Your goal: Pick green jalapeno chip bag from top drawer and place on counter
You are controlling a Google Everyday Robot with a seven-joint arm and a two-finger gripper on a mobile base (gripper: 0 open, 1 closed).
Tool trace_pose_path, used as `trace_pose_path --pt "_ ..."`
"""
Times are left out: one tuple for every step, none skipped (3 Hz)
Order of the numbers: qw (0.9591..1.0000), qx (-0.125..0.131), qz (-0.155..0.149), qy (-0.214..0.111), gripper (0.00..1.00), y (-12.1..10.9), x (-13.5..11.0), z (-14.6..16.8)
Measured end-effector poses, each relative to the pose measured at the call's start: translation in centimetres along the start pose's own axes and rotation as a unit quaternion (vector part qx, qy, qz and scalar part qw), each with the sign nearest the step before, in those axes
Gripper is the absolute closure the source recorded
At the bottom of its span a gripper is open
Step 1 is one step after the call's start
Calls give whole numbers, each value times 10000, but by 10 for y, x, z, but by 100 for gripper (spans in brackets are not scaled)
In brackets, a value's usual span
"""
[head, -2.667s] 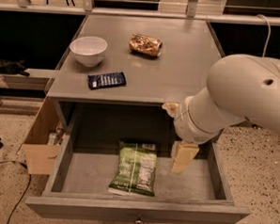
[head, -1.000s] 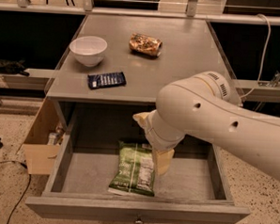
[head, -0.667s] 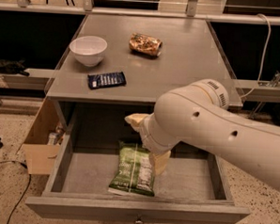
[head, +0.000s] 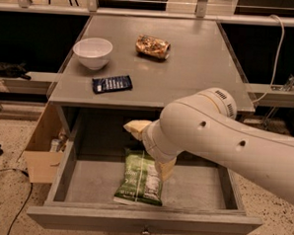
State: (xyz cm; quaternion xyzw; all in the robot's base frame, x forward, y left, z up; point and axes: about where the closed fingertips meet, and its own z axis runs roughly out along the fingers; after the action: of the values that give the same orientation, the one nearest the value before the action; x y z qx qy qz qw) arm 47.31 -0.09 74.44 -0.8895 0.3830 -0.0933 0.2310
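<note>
The green jalapeno chip bag [head: 137,182] lies flat on the floor of the open top drawer [head: 87,217], a little left of the middle, its long side running front to back. My gripper [head: 151,149] hangs over the bag's far right end, on the big white arm that comes in from the right. Its two pale yellow fingers [head: 165,168] stand apart, one at the bag's right edge and one behind the bag's far end. The gripper is open and holds nothing. The counter [head: 199,68] is above the drawer.
On the counter stand a white bowl [head: 92,51] at the left, a brown-gold can on its side at the back middle and a flat dark blue packet [head: 112,83] near the front left edge. An open cardboard box [head: 40,156] sits on the floor left of the drawer.
My arm has swung left from the drawer's right side until the gripper is over the bag's far end. The bag has not moved.
</note>
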Motion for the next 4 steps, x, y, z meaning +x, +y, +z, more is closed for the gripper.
trace_pose_path --pt "9998 -116 28 136 0 4 -2 -2" --pt "9995 -189 163 209 0 14 2 3" --pt "9989 -81 174 419 0 39 31 38" --pt "9991 -82 131 394 0 37 29 37"
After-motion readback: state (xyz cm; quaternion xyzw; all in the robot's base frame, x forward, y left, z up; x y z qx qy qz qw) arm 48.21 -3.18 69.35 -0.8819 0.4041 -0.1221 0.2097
